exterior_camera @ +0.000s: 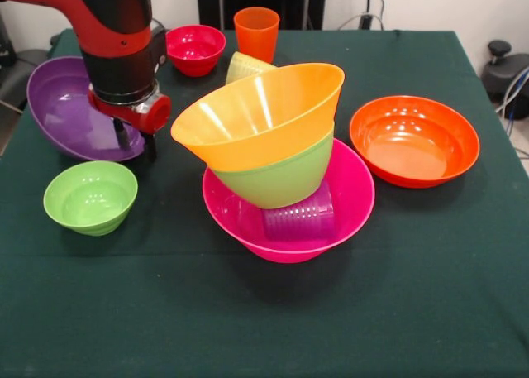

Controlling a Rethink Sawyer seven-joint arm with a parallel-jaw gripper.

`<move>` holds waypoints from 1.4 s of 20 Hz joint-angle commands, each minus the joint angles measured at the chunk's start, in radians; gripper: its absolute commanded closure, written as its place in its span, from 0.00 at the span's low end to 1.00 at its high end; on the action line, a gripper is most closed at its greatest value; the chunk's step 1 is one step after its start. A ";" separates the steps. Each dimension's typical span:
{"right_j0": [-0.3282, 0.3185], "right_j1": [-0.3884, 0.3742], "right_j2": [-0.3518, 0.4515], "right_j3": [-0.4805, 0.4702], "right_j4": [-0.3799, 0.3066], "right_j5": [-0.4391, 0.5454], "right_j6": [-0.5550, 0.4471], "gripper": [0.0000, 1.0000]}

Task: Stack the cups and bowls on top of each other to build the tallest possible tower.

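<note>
The pink bowl (288,204) sits near the middle of the green-clothed table (264,312) and serves as the base of the tower (273,159). Inside it, at its near side, a purple cup (299,215) lies on its side. Resting on that cup and tilted toward the left is a green bowl (277,178), and nested in that, tilted the same way, is a yellow-orange bowl (258,113), its rim the highest point of the stack. Left of the pink bowl and well apart from it stands a small green bowl (90,197), upright on the table. Right of the pink bowl, near but not touching, stands an orange-red bowl (414,140), also upright. Farther back on the left, the purple bowl (70,107) is tipped up on edge, its inside facing the pink bowl; the arm (116,39) comes down in front of its right part, and the dark pincer (132,140) hangs at that bowl's right rim. I cannot tell whether the pincer is open or closed or gripping the rim. Behind the yellow-orange bowl, a yellow cup (245,66) shows only partly, leaning. Farthest back stand a small red bowl (196,50) and, right of it, an orange cup (256,32), upright. No writing or labels can be read on anything.
</note>
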 commanded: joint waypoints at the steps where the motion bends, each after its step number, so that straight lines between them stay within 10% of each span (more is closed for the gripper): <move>1: -0.004 0.071 0.003 -0.049 -0.018 0.011 -0.008 1.00; 18: -0.015 -0.133 0.013 0.096 0.037 0.075 -0.021 1.00; 19: -0.015 -0.132 0.012 0.095 0.036 0.075 -0.025 0.00; 28: -0.008 -0.130 0.010 0.085 0.037 0.087 -0.025 0.00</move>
